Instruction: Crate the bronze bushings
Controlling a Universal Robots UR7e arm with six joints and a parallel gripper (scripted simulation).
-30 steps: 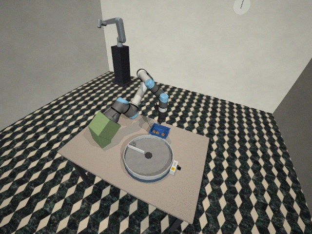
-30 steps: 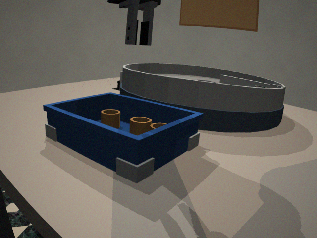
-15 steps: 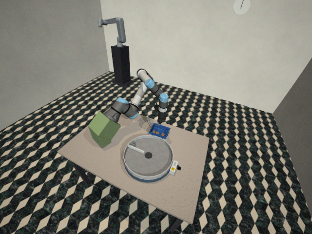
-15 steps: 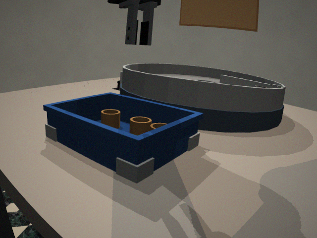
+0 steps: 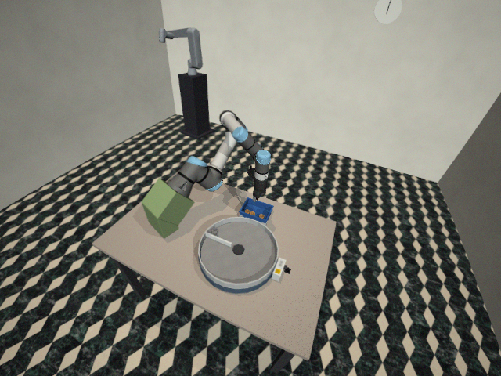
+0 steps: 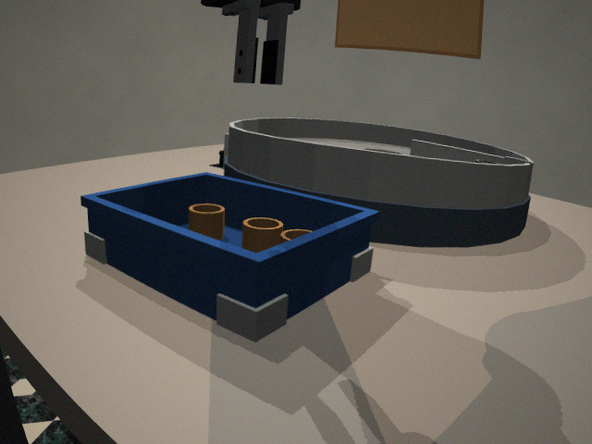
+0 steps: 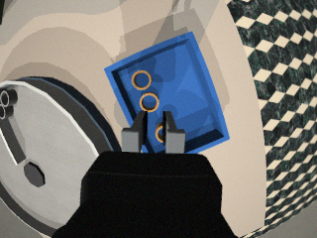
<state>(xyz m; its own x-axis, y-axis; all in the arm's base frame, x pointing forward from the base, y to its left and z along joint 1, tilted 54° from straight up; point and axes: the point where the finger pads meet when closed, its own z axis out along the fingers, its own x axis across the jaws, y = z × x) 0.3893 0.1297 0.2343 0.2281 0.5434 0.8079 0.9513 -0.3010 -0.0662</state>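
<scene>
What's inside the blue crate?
Three bronze bushings stand in the crate. Near walls hide their lower ends in the exterior view; gripper fingers partly cover one in the wrist view.

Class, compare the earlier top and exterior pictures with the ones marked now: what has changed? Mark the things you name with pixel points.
Nothing visibly changed. The gripper (image 5: 255, 199) (image 6: 258, 83) (image 7: 155, 121) hangs above the blue crate (image 5: 271, 207) (image 6: 162, 220) (image 7: 210, 89), fingers parted and holding nothing, as before. The three bronze bushings stay upright in the crate, and the turning table (image 5: 258, 251) (image 6: 382, 177) (image 7: 64, 164) and its bar (image 5: 218, 239) (image 7: 13, 141) look the same.
</scene>
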